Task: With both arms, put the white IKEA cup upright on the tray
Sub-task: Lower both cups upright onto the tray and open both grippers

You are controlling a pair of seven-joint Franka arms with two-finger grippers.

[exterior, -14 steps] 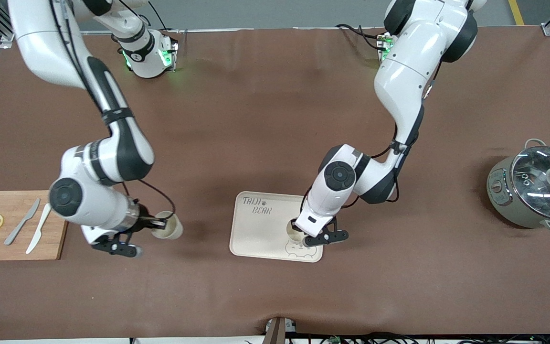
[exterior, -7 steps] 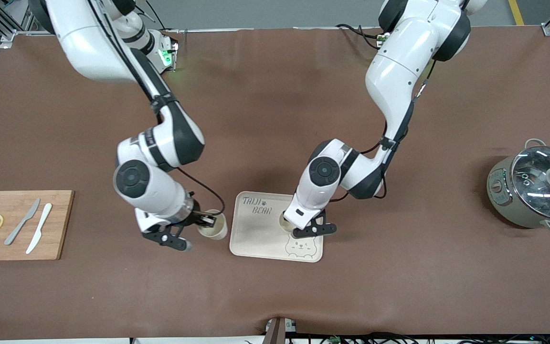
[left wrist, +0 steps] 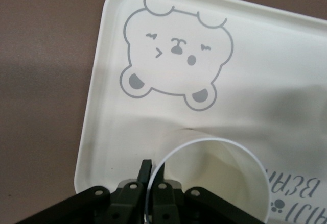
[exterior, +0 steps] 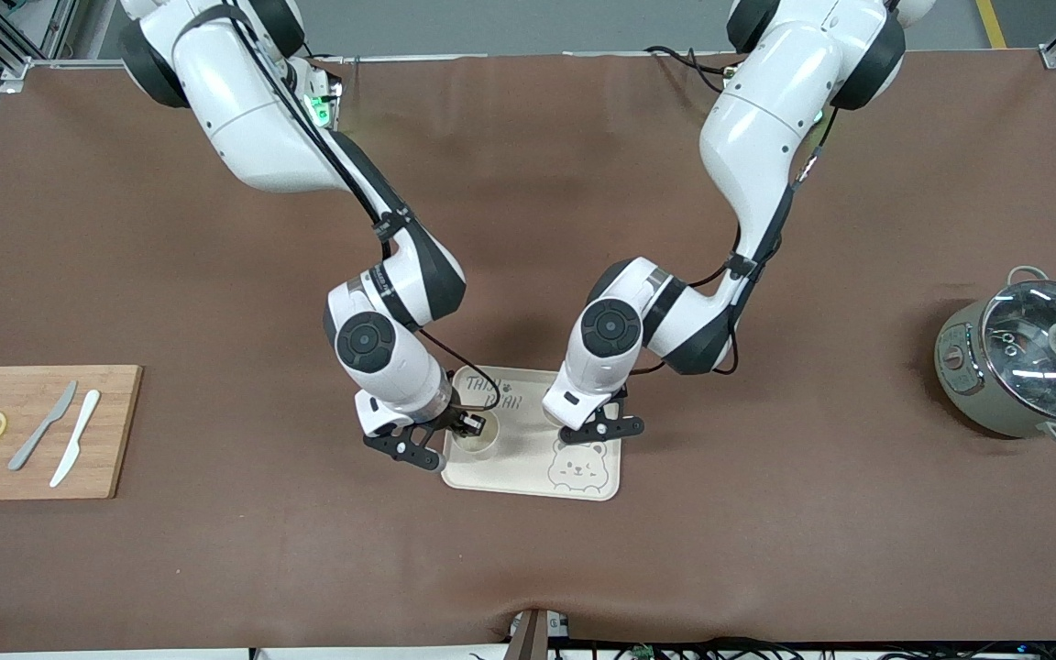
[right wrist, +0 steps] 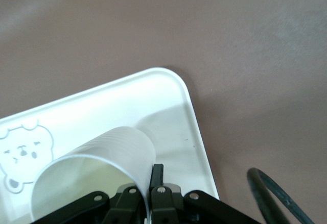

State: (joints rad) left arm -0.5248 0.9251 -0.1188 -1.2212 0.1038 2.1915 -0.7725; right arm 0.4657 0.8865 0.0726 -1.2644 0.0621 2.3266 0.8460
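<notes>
The cream tray, printed with a grey bear face, lies on the brown table. Two white cups are upright at it, one in each gripper. My right gripper is shut on the rim of a cup over the tray's end toward the right arm; the right wrist view shows its fingers pinching the cup wall. My left gripper is shut on the rim of the second cup, over the tray beside the bear face. The left wrist hides that cup in the front view.
A wooden cutting board with two knives and lemon slices lies toward the right arm's end. A pot with a glass lid stands toward the left arm's end. A black cable loop hangs by the right wrist.
The right arm has carried its cup from beside the cutting board to the tray. The left gripper has shifted its cup a little over the tray, off the bear face.
</notes>
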